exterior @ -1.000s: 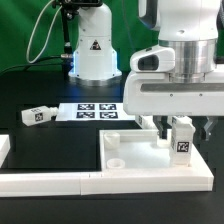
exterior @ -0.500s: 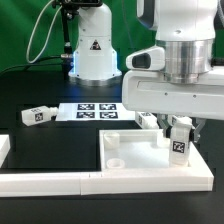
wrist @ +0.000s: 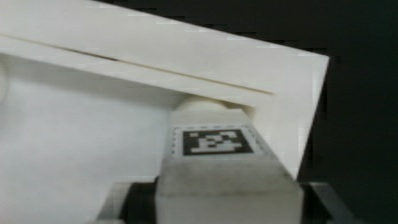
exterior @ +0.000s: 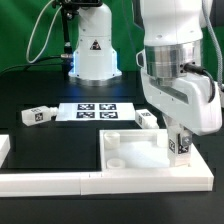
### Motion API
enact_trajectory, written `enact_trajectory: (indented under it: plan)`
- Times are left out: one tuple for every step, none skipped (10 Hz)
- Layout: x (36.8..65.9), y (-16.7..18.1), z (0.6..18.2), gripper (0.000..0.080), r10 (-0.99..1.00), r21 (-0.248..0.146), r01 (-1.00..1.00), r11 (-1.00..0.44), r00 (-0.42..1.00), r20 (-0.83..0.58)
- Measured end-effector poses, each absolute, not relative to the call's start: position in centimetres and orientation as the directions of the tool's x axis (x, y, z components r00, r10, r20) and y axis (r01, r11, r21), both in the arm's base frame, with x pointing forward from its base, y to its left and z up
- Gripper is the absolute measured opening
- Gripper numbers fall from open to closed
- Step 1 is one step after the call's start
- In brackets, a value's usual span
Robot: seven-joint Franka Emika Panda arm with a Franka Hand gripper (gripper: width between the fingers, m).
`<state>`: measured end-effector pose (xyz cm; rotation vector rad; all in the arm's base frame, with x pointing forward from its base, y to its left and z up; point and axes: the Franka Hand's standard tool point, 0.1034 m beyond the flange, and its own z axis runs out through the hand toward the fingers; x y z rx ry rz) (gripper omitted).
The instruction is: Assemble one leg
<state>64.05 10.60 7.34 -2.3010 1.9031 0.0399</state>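
At lower right of the exterior view, the gripper (exterior: 181,143) has rotated since a second ago, jaws clamped on the leg (exterior: 182,146), which stands upright at the panel's (exterior: 130,152) corner. Judgement: leg is being screwed in.

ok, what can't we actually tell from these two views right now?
- Leg base, exterior view: too small to tell whether it is seated in the panel.
- Leg's lower end, wrist view: hidden by the leg's own body.
- Hand fingertips, exterior view: lost against the leg; wrist view cuts them off at the frame edge.
- Loose legs: tags too small to read.
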Motion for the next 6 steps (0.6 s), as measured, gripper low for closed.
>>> enact_trajectory:
  plan:
    - [63.95,11.05,7.3,0.0288,-0.983,-0.094,-0.988,-0.125,0.136,-0.125]
    - [63.94,11.08,7.31,0.0288,-0.978,-0.098,-0.983,-0.158,0.169,-0.121]
    - [63.93,11.07,7.3,0.0371,-0.972,-0.1,-0.976,-0.192,0.203,-0.116]
    - [63.79,11.16,7.39,0.0508,-0.929,-0.1,-0.934,-0.344,0.354,-0.11]
    - [63.87,11.16,7.51,0.0508,-0.833,-0.115,-0.837,-0.535,0.545,-0.094]
    - [63.83,11.26,7.38,0.0619,-0.743,-0.123,-0.746,-0.654,0.665,-0.084]
